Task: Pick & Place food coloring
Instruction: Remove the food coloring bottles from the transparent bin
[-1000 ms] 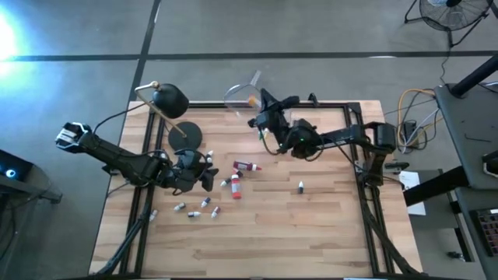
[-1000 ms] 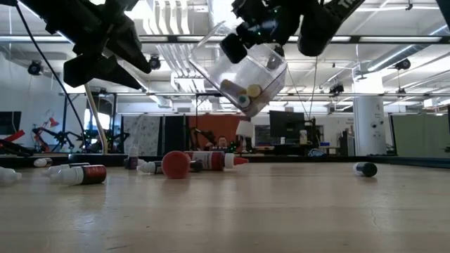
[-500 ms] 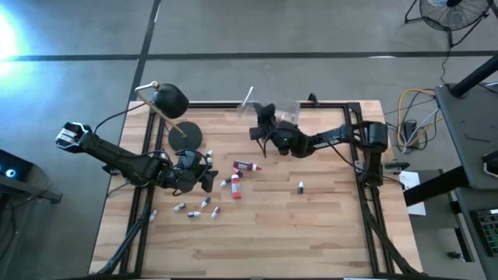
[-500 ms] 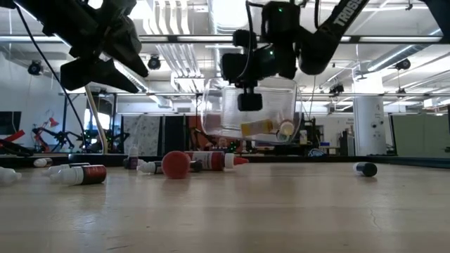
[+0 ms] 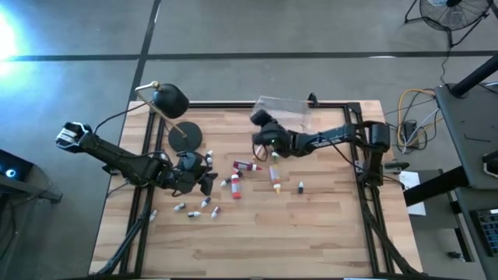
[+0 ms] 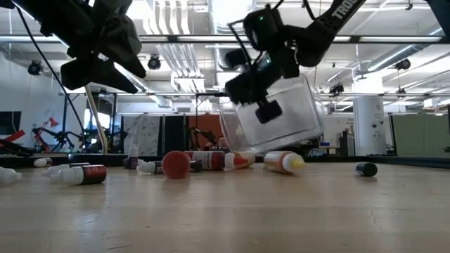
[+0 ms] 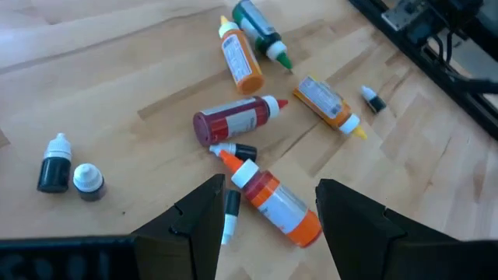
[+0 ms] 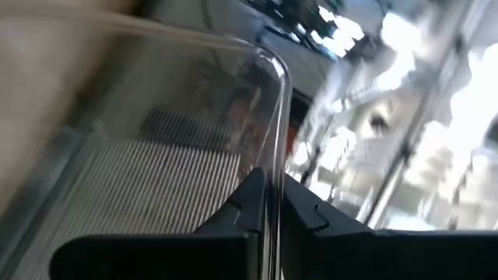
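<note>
Task is under way: the bottles (image 5: 233, 184) lie scattered on the table (image 5: 311, 233), the right hand (image 8: 268, 204) grips the tilted tub (image 6: 278, 116) wall, and the left hand (image 7: 268, 204) hovers spread and empty.

Counter: light wooden counter (image 5: 311, 225), fills the middle of the high view, dark frame on its edges.
Lamp: black desk lamp (image 5: 171, 101) with round head, upper left of the counter; round base (image 5: 185, 136) just below it.
Tub: clear plastic tub (image 5: 284, 113), upper middle, tilted in the low view (image 6: 281, 116).
Fan: fan (image 5: 451, 12), top right corner, on the floor.
</note>
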You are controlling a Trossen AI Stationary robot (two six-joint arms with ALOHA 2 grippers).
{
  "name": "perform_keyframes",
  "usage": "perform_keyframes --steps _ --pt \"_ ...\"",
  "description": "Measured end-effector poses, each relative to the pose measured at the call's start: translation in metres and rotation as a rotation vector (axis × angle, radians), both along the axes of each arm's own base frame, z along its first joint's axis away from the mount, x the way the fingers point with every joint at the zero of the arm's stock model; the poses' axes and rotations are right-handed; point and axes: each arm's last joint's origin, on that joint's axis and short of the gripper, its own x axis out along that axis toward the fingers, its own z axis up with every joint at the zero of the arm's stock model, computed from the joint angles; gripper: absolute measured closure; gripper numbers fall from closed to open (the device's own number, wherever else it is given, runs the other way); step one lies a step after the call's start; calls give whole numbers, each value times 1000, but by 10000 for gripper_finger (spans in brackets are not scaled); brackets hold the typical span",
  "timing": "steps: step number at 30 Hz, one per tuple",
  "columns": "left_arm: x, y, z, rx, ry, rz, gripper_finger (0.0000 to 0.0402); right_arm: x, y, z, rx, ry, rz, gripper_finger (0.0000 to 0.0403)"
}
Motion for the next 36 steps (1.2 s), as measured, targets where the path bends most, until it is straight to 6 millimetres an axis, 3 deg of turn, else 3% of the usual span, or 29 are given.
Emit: perform_keyframes --steps 3,7,12,16,21,23,26,32,36 --pt "0 -1 0 9 4 -10 227 -1 -1 16 5 -190 -33 394" --pt "0 -1 0 7 4 -13 227 -9 -7 47 104 -597 -163 395" --pt "0 -2 0 5 2 -14 227 -43 -37 77 406 -946 -378 394" --pt "0 -2 0 5 3 -14 227 -78 -71 94 678 -1076 -651 394" --pt "0 -2 0 9 1 -9 227 -116 -110 79 1111 -1132 -923 394" --pt "0 -2 0 10 -2 -7 227 -124 -118 69 1085 -1137 -951 394" --pt "0 -2 0 8 -4 -5 227 -132 -119 51 1039 -1074 -953 394" --pt "0 -2 1 -13 -16 10 227 -123 -111 10 1278 -1121 -731 394" --pt "0 -2 1 -32 -26 22 227 -119 -104 -1 1369 -1157 -679 394"
